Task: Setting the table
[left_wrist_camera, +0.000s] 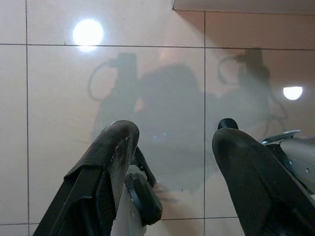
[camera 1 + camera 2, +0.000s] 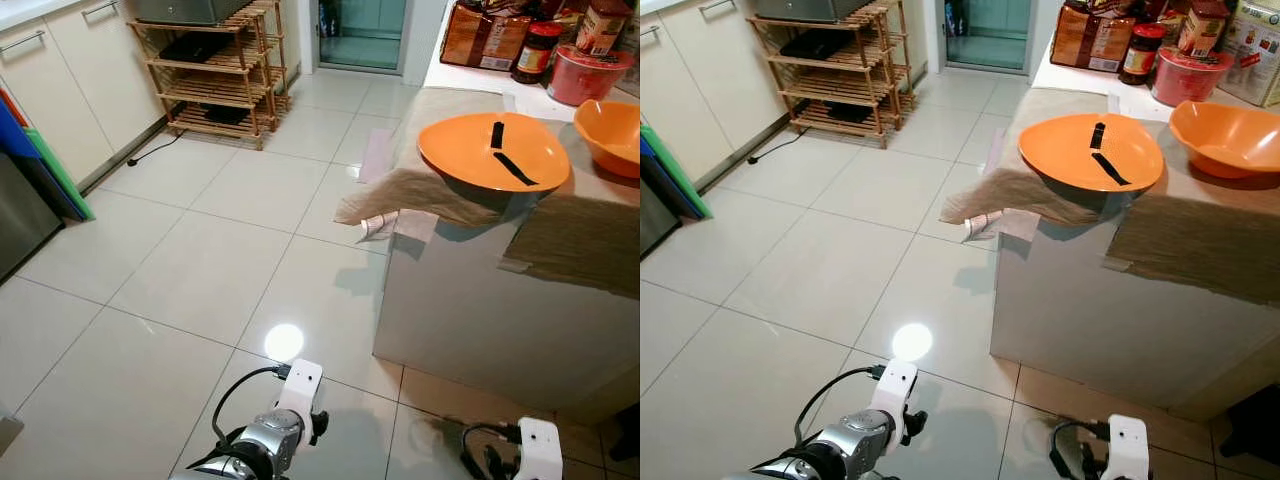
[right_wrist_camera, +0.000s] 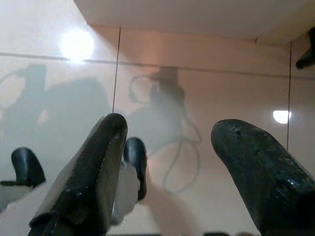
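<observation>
While your robot faces the tiled floor, the left eye view puts the orange plate, marked with two black strips, at the near left corner of the cloth-draped surface, an orange bowl just right of it and jars behind. A wooden rack stands far left. Both arms hang low near you. Your right eye view repeats this scene. From the left wrist, the left claw hangs spread wide, gripping nothing, above the tiles. From the right wrist, the right claw gapes equally wide and empty.
</observation>
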Tool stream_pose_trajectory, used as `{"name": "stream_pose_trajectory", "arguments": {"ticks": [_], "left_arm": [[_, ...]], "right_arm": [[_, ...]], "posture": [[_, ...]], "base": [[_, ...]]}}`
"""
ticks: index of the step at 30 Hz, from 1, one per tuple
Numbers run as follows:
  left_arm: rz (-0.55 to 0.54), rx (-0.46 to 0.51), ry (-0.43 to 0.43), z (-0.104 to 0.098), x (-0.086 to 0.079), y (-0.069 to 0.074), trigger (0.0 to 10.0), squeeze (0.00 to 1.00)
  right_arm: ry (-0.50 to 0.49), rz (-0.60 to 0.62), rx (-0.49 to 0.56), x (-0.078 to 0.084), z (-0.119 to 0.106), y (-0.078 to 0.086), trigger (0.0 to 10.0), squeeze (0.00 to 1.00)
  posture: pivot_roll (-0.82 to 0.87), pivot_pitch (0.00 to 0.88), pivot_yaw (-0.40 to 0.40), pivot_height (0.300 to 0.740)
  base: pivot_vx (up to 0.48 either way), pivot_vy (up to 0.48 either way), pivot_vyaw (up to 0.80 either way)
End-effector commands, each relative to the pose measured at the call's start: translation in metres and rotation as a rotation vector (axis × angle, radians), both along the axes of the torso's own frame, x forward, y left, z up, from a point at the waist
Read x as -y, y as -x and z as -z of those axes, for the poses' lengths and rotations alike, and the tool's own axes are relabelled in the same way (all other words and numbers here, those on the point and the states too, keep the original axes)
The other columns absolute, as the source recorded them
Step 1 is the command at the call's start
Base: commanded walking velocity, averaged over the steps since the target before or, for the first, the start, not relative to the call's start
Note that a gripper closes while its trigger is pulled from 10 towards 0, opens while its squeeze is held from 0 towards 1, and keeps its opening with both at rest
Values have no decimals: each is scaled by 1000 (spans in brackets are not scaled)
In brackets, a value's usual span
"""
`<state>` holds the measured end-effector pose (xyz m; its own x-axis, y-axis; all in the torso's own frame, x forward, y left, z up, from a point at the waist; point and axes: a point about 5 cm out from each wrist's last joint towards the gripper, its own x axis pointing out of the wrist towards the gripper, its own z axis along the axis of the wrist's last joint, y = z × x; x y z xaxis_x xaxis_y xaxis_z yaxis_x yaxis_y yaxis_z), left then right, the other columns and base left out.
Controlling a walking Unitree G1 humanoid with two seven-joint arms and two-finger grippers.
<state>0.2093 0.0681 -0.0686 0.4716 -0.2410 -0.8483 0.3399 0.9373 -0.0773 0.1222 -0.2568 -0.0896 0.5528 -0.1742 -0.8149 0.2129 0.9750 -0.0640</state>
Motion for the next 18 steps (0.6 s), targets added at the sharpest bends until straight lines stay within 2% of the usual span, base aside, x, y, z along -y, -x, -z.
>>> {"name": "stream_pose_trajectory", "arguments": {"ticks": [1,4,7,10,15,18], "left_arm": [[-6,12,-7,-1,0,-2,10000,0],[-10,16,-13,-1,-1,-2,10000,0],[-32,13,18,-1,0,-1,10000,0],[10,53,-18,-3,-1,-5,10000,0],[-29,32,-3,-2,-1,-3,10000,0],[7,51,-34,-2,-2,-5,10000,0]], "right_arm": [[-12,24,-1,2,1,5,10000,0],[-16,19,1,2,1,4,10000,0],[-18,19,3,1,0,1,10000,0],[-48,43,-5,0,1,1,10000,0],[-45,35,-7,2,0,1,10000,0],[-41,11,-3,-1,0,0,10000,0]], "posture": [[-106,0,63,740],[-105,0,63,740],[-101,0,60,740],[-99,0,56,740],[-93,0,49,740],[-93,0,52,740]], "base": [[0,0,0],[0,0,0],[0,0,0],[0,0,0],[0,0,0],[0,0,0]]}}
